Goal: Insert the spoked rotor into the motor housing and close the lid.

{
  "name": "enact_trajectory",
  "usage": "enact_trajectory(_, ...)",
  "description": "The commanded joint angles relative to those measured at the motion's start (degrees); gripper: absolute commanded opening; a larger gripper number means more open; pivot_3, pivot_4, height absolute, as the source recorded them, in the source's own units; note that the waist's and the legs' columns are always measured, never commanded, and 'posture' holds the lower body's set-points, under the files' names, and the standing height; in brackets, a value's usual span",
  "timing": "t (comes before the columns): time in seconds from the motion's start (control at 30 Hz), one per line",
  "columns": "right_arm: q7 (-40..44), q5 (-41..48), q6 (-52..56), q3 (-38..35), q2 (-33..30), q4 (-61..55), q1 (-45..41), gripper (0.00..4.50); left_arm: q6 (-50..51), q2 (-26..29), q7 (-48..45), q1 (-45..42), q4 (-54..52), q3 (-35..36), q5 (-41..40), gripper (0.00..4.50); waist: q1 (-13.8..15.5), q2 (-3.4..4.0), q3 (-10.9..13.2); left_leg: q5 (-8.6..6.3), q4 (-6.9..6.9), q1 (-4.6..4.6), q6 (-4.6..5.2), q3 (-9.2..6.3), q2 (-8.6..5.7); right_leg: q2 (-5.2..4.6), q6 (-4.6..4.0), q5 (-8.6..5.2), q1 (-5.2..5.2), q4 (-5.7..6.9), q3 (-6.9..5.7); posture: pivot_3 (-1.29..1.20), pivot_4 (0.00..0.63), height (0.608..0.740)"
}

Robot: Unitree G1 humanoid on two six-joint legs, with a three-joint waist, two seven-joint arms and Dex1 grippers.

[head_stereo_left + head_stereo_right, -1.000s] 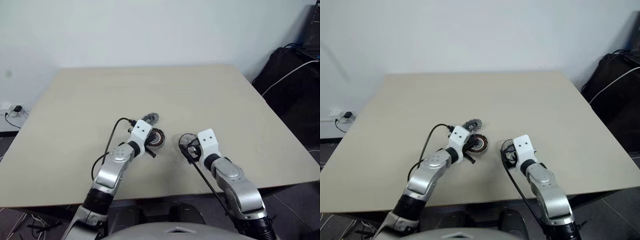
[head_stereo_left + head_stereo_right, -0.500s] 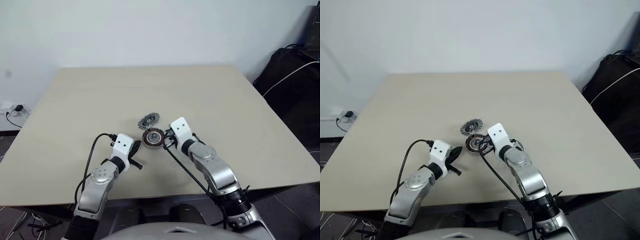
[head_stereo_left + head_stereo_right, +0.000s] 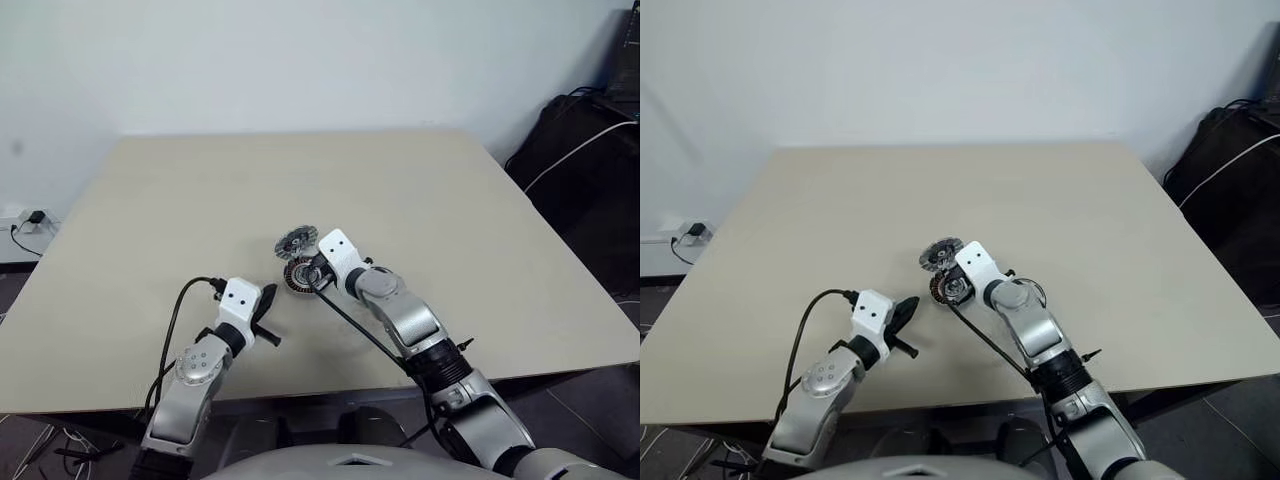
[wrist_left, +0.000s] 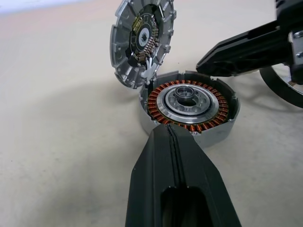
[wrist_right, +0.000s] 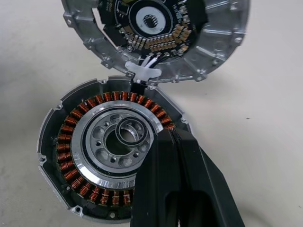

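Nearest to us, at about seven o'clock on the tabletop (image 3: 150, 200), we see our left gripper (image 3: 268, 300), its jaws clenched on nothing; in the left wrist view the two black fingers (image 4: 175, 156) lie pressed flat together, their tips just short of the housing's wall.

Next out, near the middle of the tabletop, stands one motor housing (image 4: 189, 106), a squat grey cup with one ring of copper-brown windings and one shiny silver hub with a bearing ring at its centre. Our right gripper (image 5: 163, 142) comes in from five o'clock with its jaws also clenched and empty, the tips lying over the windings on the right side of the housing.

In the left wrist view a thin black ring (image 4: 279, 87) lies on the tabletop just beside the housing, behind the right gripper; we cannot tell whether it is the spoked rotor or a cable.

Farthest, at twelve o'clock from the housing and touching its rim, one lid (image 5: 156, 33) stands tilted open, showing its dark ribbed face with a circuit board.
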Motion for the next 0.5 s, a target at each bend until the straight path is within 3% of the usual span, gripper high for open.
enact_trajectory(0.03,1.2,-0.75,-0.7,0.18,0.33,0.2,-2.28,0.03,0.05,0.41,-0.93,0.19,-2.64,0.84,-1.57,0.0,0.0,0.0,0.0,0.01,0.0,0.02,-0.02,0.0,0.0,0.0,0.0,0.0,-0.01,0.03,-0.01,0.0,0.0,0.74)
enact_trajectory(0.5,4.8,-2.49,-1.6,1.33,1.36,3.5,-5.03,0.03,1.7,-0.41,-2.18,1.19,-2.26,0.04,-3.76,0.0,-0.02,0.01,0.01,0.06,0.0,0.05,-0.11,-0.01,0.03,0.0,-0.05,-0.04,-0.06,0.12,-0.01,0.0,0.0,0.74)
